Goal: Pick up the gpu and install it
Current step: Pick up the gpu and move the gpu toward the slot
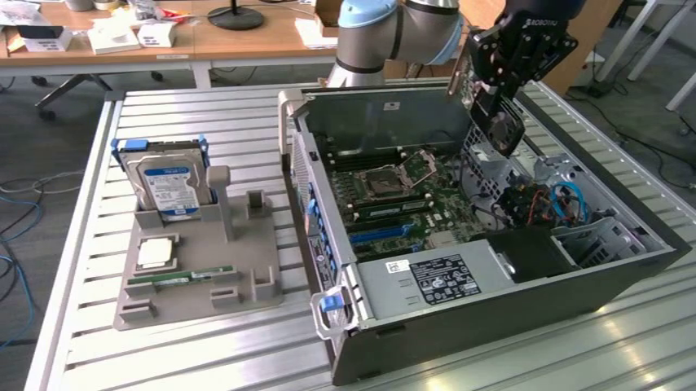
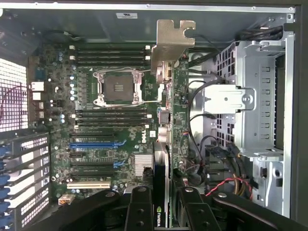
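Observation:
My gripper point(image 1: 491, 85) hangs over the far right side of the open computer case point(image 1: 609, 285), shut on the gpu point(image 1: 497, 118). The dark card points down into the case, above the motherboard point(image 1: 397, 191). In the wrist view the gpu point(image 2: 169, 120) shows edge-on, held between the black fingers point(image 2: 139, 211) of the gripper point(image 2: 166, 211). Its metal bracket point(image 2: 173, 43) sits at the far end. The card lies between the motherboard point(image 2: 106, 120) and the drive cage point(image 2: 250, 96). The blue expansion slots point(image 2: 94, 143) are off to one side of it.
On the exterior view's left a grey holder point(image 1: 196, 285) carries a silver hard drive point(image 1: 169, 183), a processor point(image 1: 156, 252) and a green RAM stick point(image 1: 179, 278). Inside the case are the power supply point(image 1: 435, 277) and blue and red cables point(image 1: 566, 204). Desks stand behind the slatted table.

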Controlling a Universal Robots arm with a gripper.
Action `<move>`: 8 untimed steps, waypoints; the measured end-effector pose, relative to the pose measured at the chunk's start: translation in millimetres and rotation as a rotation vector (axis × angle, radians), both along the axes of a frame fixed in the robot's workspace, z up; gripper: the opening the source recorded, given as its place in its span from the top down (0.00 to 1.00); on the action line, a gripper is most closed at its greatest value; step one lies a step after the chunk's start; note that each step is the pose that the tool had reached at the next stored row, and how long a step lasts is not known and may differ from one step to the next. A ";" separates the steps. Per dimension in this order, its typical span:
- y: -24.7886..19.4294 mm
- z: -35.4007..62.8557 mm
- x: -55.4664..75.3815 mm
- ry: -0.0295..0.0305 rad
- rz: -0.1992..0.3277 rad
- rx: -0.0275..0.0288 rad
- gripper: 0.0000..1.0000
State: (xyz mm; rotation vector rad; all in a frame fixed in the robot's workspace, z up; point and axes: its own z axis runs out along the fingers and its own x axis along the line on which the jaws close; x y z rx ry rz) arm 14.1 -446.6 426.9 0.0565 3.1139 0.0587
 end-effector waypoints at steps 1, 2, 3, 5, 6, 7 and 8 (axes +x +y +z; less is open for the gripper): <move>0.0 0.0 0.6 0.0000 0.000 0.0001 0.74; -0.1 0.0 0.6 0.0001 0.000 -0.0001 0.74; -0.1 0.1 0.6 0.0000 0.000 -0.0001 0.74; -0.1 0.1 0.8 0.0001 0.000 -0.0002 0.74; 0.0 0.1 1.6 0.0001 0.000 -0.0001 0.74; 0.0 0.0 2.8 0.0001 0.001 -0.0001 0.74; 0.0 0.1 3.6 0.0001 0.001 -0.0001 0.74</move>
